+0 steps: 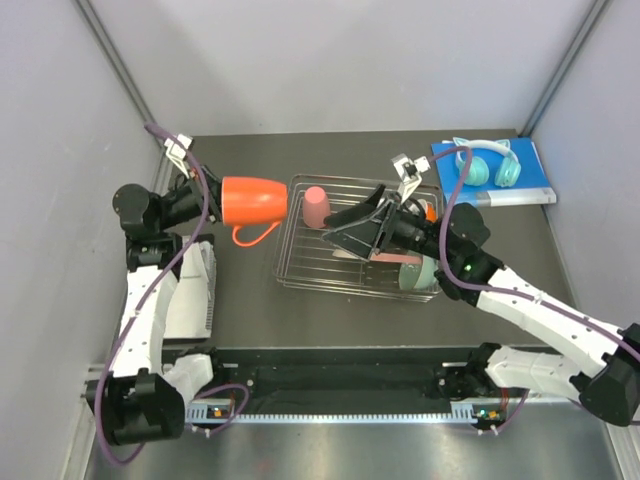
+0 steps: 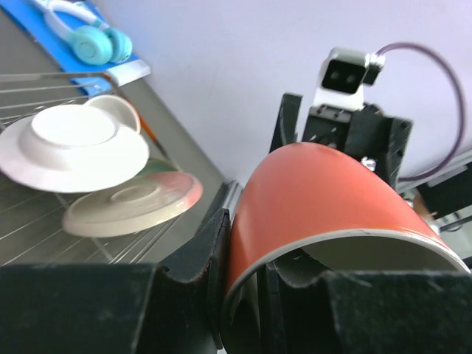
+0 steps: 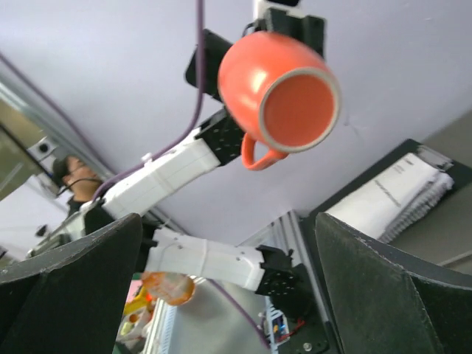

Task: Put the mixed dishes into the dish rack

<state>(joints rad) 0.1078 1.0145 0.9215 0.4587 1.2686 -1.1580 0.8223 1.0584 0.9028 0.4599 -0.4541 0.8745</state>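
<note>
Glossy orange handled mug (image 1: 253,200) is clamped at its rim by L gripper (image 1: 213,198) and held sideways in the air, just left of shallow silver wire dish rack (image 1: 292,232). R gripper (image 1: 351,231) is seen over rack w/ fingers spread wide apart.

Left gripper (image 2: 243,284) clamped; right gripper (image 3: 228,284) splayed wide, seemingly upturned.
</note>
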